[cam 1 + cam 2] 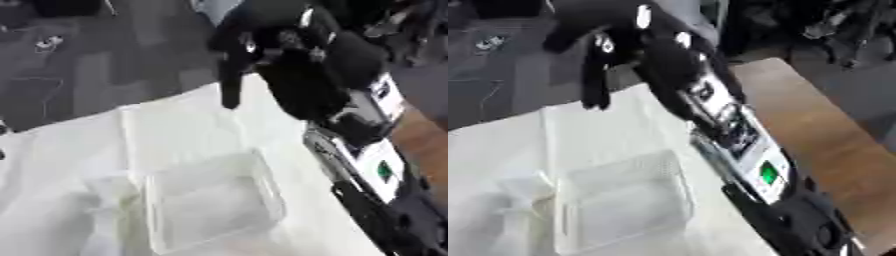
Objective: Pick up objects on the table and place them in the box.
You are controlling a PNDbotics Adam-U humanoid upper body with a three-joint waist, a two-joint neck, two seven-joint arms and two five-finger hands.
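the right hand hangs above the far side of the white table, fingers pointing down and relaxed, holding nothing. the clear box sits nearer, apart from it.

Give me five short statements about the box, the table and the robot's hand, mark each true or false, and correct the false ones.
1. The box is clear plastic. True.
2. The box is full of objects. False: nothing can be made out inside it.
3. The right hand hangs above the table, beyond the box. True.
4. The right hand is inside the box. False: it is up past the box's far side.
5. The table is covered in white. True.
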